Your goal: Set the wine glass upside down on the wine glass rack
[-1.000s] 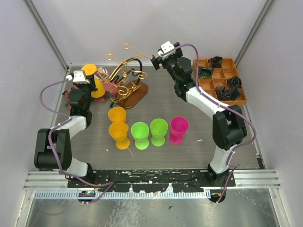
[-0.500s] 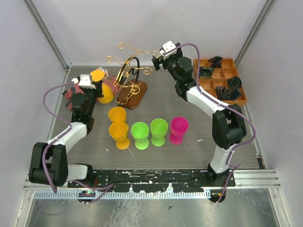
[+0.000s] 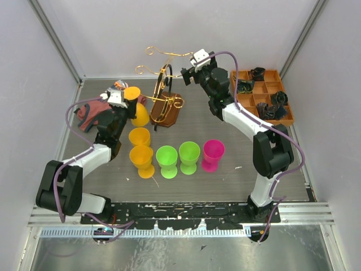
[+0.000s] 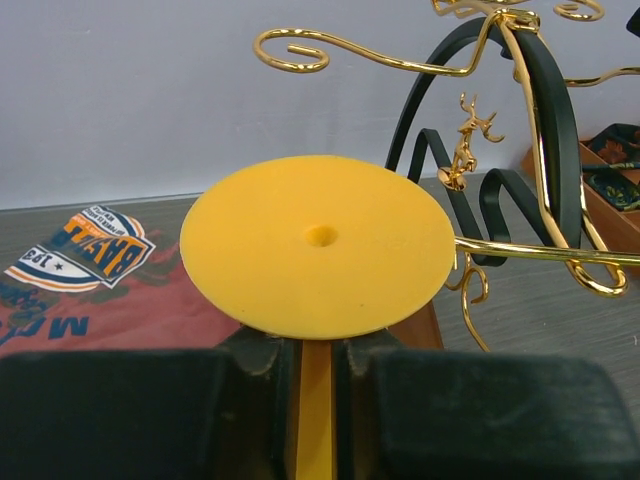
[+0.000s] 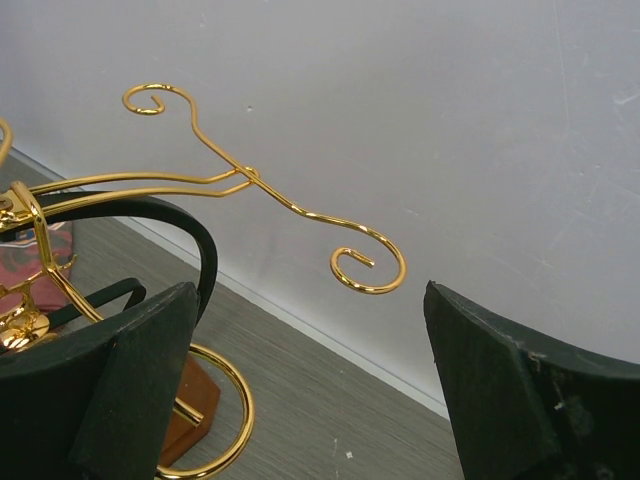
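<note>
Two hands up: L hand [image 4: 315, 372] clamps the inverted wine glass [image 4: 320, 245] by its stem, just beside the wine glass rack [image 3: 167, 113]; R hand [image 5: 315, 350] gapes wide, empty. Risk: foot snags the wire, tipping the rack.

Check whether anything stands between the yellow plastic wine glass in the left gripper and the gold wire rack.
Nothing visible does. The yellow plastic wine glass, clamped in the left gripper, sits beside the gold wire rack; the open right gripper is on its far side.
</note>
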Controlling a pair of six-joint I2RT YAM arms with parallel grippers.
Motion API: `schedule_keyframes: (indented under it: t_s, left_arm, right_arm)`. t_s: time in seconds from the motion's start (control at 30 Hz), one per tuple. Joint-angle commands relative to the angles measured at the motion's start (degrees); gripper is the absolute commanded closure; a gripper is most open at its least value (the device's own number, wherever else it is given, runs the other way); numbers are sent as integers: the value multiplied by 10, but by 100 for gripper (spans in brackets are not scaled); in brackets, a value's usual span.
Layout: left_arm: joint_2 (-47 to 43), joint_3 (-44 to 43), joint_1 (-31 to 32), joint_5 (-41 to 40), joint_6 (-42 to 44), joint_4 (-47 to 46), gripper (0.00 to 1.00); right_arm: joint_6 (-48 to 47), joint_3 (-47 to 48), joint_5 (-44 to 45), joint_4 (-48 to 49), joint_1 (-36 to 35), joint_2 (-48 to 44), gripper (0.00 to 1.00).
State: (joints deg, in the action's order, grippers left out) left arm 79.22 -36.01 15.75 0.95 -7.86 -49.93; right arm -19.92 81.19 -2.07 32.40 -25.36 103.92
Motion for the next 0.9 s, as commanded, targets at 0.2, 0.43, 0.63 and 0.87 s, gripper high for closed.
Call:
schedule_keyframes:
  t_s: [0.2, 0.43, 0.63, 0.87]
  left_arm:
    - [-113, 29, 7, 6, 4, 105, 61]
    - [-157, 57, 8, -3, 13, 144, 36]
    - [-195, 68, 8, -4, 11, 211, 31]
    - [-286, 38, 8, -5, 10, 354, 33]
  right_arm:
    - [5, 36, 0, 10, 4, -6, 0]
    - [13, 45, -4, 5, 4, 1, 0]
    - [39, 72, 38, -38, 4, -10, 0]
    - [68, 82, 127, -49, 10, -39, 0]
